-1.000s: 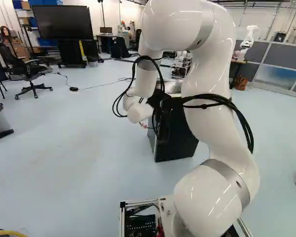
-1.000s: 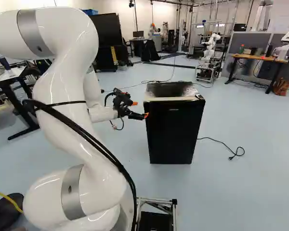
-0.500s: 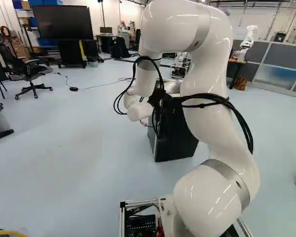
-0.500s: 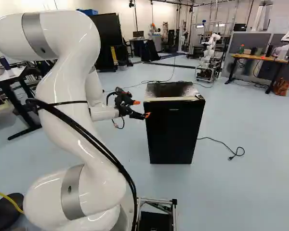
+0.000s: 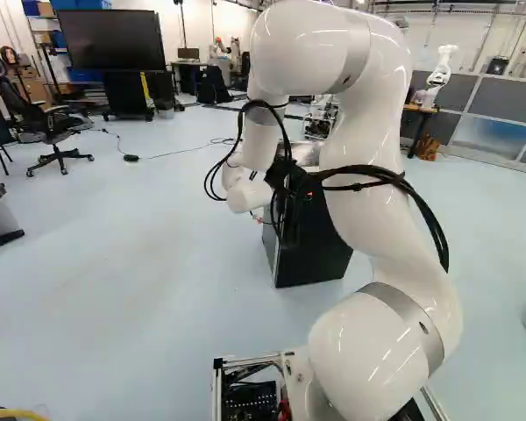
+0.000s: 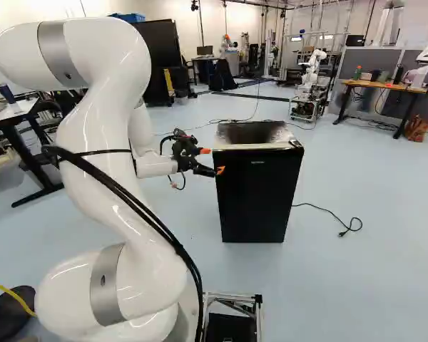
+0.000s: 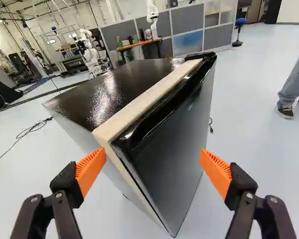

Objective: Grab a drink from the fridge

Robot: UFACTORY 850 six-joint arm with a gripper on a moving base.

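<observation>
1. Gripper (image 6: 212, 160): fingers spread wide, orange pads (image 7: 91, 168) apart.
2. Fridge (image 6: 257, 203): upright on the floor (image 6: 371, 285), ahead of the gripper; its near front corner appears between the fingers. Contact cannot be determined.
3. Door (image 7: 177, 144): closed, black, below a pale top strip (image 7: 144, 102).
4. Power cord (image 6: 329, 215): on the floor, beside the fridge, at the right of the right base view.

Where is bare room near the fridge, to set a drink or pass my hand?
The fridge top looks bare behind its pale front strip. In the right base view, floor looks free right of the fridge, nearer than the black cable. Crowded: the door edge beside the open gripper.
</observation>
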